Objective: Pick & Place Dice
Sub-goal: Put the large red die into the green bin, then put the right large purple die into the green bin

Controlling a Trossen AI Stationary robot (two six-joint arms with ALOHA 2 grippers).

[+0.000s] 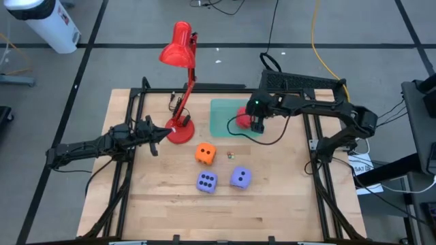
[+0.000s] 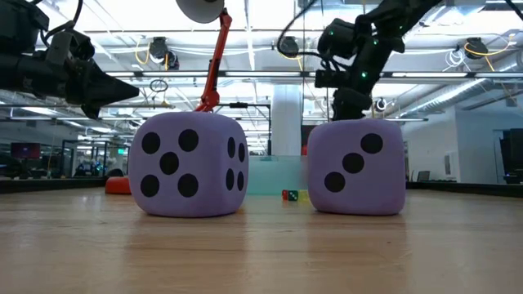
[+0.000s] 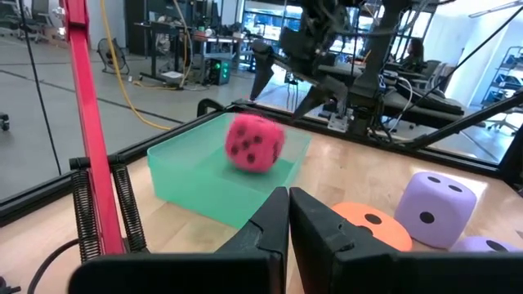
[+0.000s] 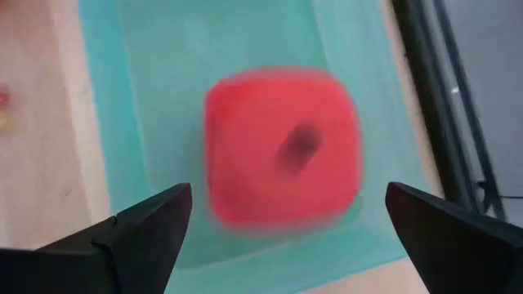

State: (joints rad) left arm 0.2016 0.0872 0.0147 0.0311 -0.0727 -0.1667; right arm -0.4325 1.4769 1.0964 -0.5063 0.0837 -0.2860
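The red die (image 4: 282,147) shows blurred inside the green tray (image 4: 131,98), directly below my open right gripper (image 4: 288,194), whose fingers stand wide on either side without touching it. In the left wrist view the red die (image 3: 255,143) sits at the tray's (image 3: 188,184) rim height, below the right gripper (image 3: 282,77); whether it rests on the tray floor, I cannot tell. The orange die (image 1: 206,154) and two purple dice (image 1: 207,182) (image 1: 240,177) rest on the table. My left gripper (image 1: 155,133) is shut, hovering beside the lamp base (image 1: 180,131).
A red desk lamp (image 1: 178,51) stands on the table left of the tray. A few tiny dice (image 1: 229,155) lie between the orange die and the tray. A black cable (image 1: 272,139) hangs from the right arm. Bare wood shows along the near edge (image 1: 218,218).
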